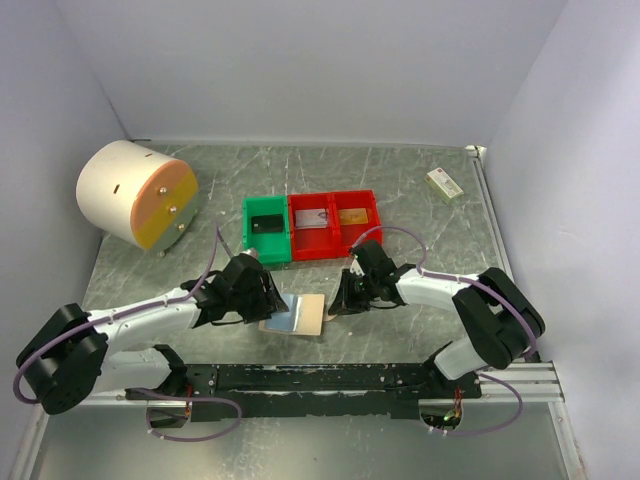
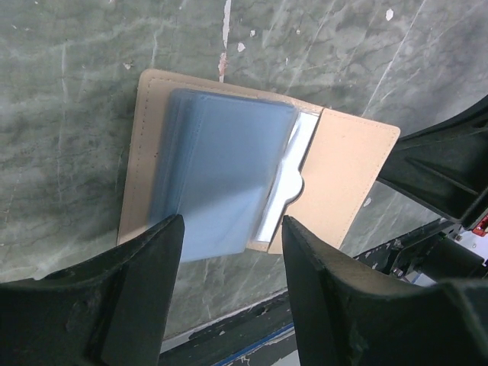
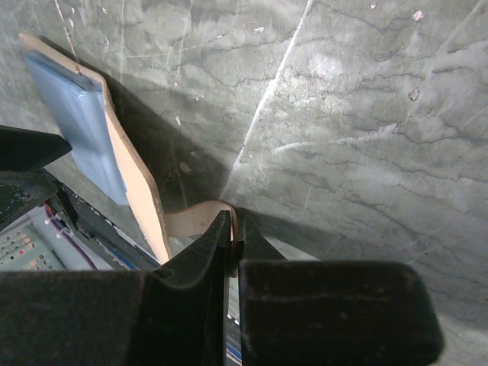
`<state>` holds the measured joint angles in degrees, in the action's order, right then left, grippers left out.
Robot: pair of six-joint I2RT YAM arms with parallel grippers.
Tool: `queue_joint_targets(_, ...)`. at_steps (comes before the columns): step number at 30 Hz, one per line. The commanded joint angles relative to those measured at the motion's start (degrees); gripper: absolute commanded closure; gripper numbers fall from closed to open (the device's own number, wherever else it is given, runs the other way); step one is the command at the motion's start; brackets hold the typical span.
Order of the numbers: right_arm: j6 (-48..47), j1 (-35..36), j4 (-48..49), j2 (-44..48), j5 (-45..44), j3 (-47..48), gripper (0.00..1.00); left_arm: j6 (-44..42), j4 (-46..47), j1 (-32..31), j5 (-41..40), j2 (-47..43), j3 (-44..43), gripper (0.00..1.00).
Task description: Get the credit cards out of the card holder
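A: Step: emptying holder point(image 1: 296, 315), lying open on table point(image 1: 400, 190), near side of bins point(image 1: 289, 215). Pinching tab point(image 3: 200, 217) with right gripper point(image 3: 232, 221), clenched tight.
B: Hovering over blue pockets point(image 2: 221, 175) with left gripper point(image 2: 231, 229), jaws apart, grasping nothing. Showing pale edge point(image 2: 293, 171) beside pockets, possibly a card.
A: Resting in those bins: dark, silver, gold cards point(image 1: 313, 217).
B: Probably calling next for closing on that edge, then sliding it outward while keeping tab pinned.

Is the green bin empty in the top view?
No, a dark card lies inside the green bin.
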<state>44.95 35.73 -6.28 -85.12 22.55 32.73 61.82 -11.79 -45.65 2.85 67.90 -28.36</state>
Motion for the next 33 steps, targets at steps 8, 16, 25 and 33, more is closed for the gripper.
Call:
queue_joint_targets(8,-1.2,-0.2,-1.2,-1.0,-3.5,0.1,1.00,0.1,-2.5,-1.2,-2.4,-2.2,-1.2,0.31)
queue_joint_targets(16,-1.4,-0.2,-1.4,-1.2,-3.4,0.5,1.00,0.8,-0.3,-1.2,-1.5,-1.6,1.0,0.33)
queue_joint_targets(25,-1.0,-0.2,-1.2,-0.8,-3.4,0.2,1.00,0.5,-2.5,-1.7,-3.0,-1.1,-0.4,0.32)
queue_joint_targets(33,-1.3,-0.1,-1.4,-0.6,-3.3,0.5,1.00,-0.2,-4.1,-1.9,-4.4,-0.9,-1.9,0.31)
